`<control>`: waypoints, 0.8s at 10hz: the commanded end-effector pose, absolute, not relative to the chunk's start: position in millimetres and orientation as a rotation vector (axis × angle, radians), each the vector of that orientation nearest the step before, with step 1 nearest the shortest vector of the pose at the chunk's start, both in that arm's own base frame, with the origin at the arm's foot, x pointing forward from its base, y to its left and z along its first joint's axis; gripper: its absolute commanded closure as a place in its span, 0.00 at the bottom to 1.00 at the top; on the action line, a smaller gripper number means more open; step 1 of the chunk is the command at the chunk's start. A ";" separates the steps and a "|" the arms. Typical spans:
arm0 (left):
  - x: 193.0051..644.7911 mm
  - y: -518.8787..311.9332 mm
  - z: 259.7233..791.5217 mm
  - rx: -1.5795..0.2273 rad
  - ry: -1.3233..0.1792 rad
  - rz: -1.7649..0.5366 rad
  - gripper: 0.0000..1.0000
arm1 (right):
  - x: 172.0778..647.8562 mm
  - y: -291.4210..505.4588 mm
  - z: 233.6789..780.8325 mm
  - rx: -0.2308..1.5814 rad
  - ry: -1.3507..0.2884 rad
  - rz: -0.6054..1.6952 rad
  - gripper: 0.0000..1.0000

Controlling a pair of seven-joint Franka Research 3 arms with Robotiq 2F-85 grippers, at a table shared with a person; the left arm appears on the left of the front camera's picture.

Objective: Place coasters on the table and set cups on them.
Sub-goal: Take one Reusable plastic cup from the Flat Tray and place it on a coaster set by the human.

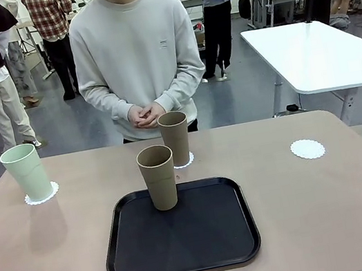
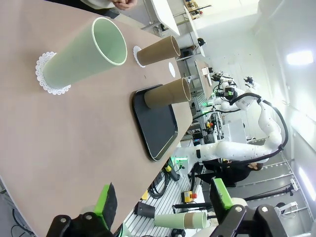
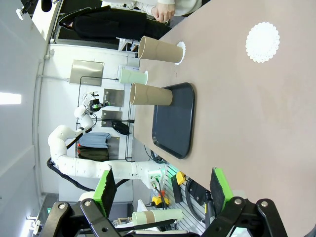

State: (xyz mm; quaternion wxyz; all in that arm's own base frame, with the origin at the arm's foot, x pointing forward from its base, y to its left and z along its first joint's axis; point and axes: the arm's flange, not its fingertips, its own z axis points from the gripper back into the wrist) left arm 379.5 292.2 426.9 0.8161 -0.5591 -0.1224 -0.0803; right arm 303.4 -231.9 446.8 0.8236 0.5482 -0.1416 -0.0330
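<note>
- Left arm: wrist is rolled, so the table [image 1: 321, 216] runs sideways in the left wrist view. The left gripper [image 2: 163, 200] hangs at the table's near edge.
- Left gripper: jaws spread wide, green pads well apart, nothing between them, touching nothing.
- Right arm: wrist is also rolled. The right gripper [image 3: 162, 185] hangs off the near edge.
- Right gripper: jaws spread wide, empty, no contact.
- Mint cup [image 1: 26, 173]: upright on the left coaster [image 1: 55, 190], at 10 o'clock from the tray [image 1: 186, 243].
- Far tan cup [image 1: 175, 138]: upright on the middle coaster [image 3: 183, 51], at 12 o'clock just past the tray's far rim.
- Near tan cup [image 1: 158, 178]: upright inside the tray, at its 12 o'clock edge, no coaster under it.
- Bare coaster [image 1: 307, 149]: flat on the table at 2 o'clock from the tray.
- Person's hands [image 1: 146, 115]: clasped together at the far side, off the table.
</note>
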 end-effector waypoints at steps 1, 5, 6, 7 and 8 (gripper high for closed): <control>378.5 293.8 429.4 -1.203 -0.257 -0.175 0.00 | 301.7 -231.6 447.0 1.166 -0.293 -0.064 0.00; 378.5 293.8 429.4 -1.203 -0.257 -0.175 0.00 | 350.7 -198.3 488.1 0.974 -0.325 0.000 0.00; 378.5 293.8 429.4 -1.203 -0.257 -0.175 0.00 | 377.1 -177.2 503.8 0.839 -0.281 0.039 0.00; 378.5 293.8 429.4 -1.203 -0.257 -0.175 0.00 | 406.8 -162.6 520.4 0.773 -0.251 0.062 0.00; 378.5 293.8 429.4 -1.203 -0.257 -0.175 0.00 | 433.7 -149.6 538.3 0.709 -0.261 0.092 0.00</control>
